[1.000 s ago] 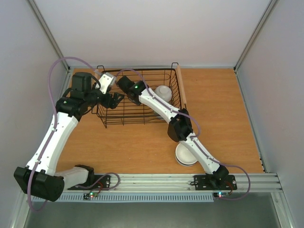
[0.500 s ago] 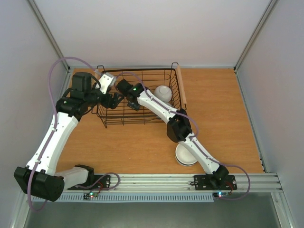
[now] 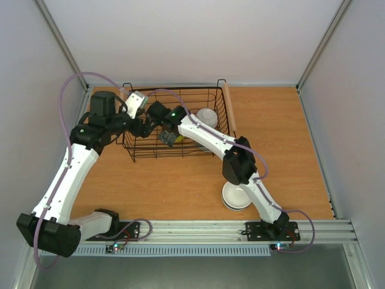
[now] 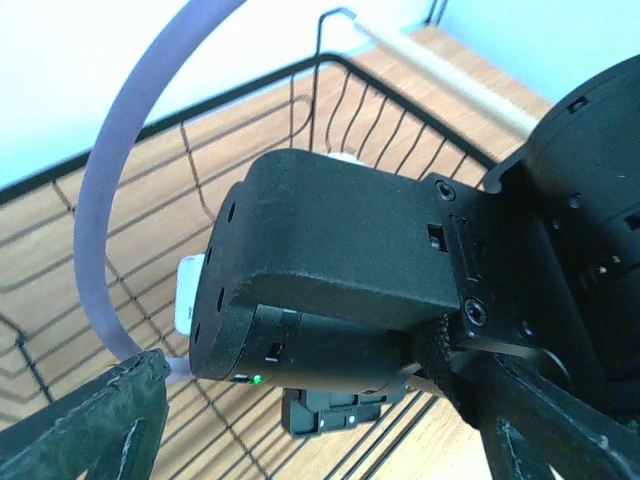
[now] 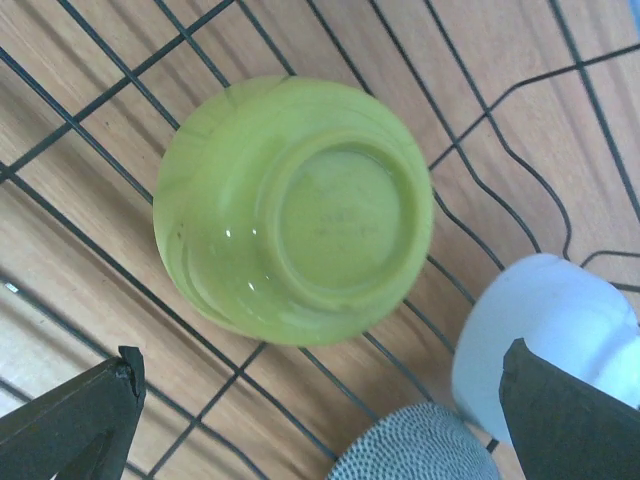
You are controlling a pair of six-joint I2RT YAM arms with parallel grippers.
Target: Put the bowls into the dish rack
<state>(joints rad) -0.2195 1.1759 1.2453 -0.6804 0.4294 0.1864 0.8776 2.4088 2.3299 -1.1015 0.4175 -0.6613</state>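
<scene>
The black wire dish rack [image 3: 139, 153] stands at the back left, with a wooden handle [image 3: 228, 112] on its right side. In the right wrist view a yellow-green bowl [image 5: 293, 208] lies upside down on the rack floor [image 5: 90, 250]. A white bowl [image 5: 545, 340] and a grey speckled bowl [image 5: 415, 448] sit beside it. My right gripper [image 3: 168, 137] hangs open and empty over them [image 5: 320, 400]. Another white bowl [image 3: 207, 117] sits on the table under my right arm. My left gripper [image 3: 144, 127] is open at the rack's left wall.
In the left wrist view [image 4: 320, 420] my right arm's black wrist housing [image 4: 330, 270] fills most of the frame, close in front of the left fingers [image 4: 90, 430]. Rack wires and the wooden handle [image 4: 450, 70] show behind it. Grey walls enclose the table on both sides.
My right gripper has moved slightly toward the rack's near side, staying inside the rack. The right elbow shifted right. The left arm has barely moved.
</scene>
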